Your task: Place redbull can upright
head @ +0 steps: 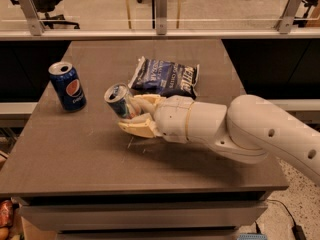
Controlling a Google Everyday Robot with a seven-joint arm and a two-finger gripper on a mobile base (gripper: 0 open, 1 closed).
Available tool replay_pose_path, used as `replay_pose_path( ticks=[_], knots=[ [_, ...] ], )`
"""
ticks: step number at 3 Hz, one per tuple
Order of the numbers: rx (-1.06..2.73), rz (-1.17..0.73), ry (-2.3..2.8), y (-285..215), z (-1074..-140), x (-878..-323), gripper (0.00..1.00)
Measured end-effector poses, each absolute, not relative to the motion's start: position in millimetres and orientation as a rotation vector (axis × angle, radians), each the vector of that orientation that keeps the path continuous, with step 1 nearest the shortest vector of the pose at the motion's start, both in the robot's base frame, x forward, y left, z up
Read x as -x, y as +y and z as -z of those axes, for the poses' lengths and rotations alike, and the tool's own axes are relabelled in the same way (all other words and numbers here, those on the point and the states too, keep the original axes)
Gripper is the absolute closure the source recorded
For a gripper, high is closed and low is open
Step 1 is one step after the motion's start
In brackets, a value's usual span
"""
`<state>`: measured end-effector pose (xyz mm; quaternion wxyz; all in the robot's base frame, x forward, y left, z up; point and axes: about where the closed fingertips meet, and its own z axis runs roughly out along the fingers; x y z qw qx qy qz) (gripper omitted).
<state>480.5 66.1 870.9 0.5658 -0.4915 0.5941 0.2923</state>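
Observation:
The redbull can [120, 102] is a slim silver and blue can. It is held tilted, its silver top leaning up and to the left, just above the brown table [75, 149] near its middle. My gripper [134, 115] reaches in from the right on a thick white arm. Its cream fingers [136, 128] are shut on the can's lower part, one finger above and one below it. The can's bottom end is hidden by the fingers.
A wider dark blue Pepsi can [67, 86] stands upright at the table's left. A dark blue chip bag [165, 77] lies flat just behind my gripper. A glass rail [160, 9] and office chairs stand beyond the table's far edge.

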Motion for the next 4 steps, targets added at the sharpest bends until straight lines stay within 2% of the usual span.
replay_pose_path(
  ticks=[2, 3, 4],
  knots=[
    [1.124, -0.694, 1.396, 64.2, -867.0, -482.1, 1.0],
    [1.113, -0.698, 1.396, 63.3, -866.0, -482.2, 0.83],
    [1.113, -0.698, 1.396, 63.3, -866.0, -482.2, 0.59]
  ],
)
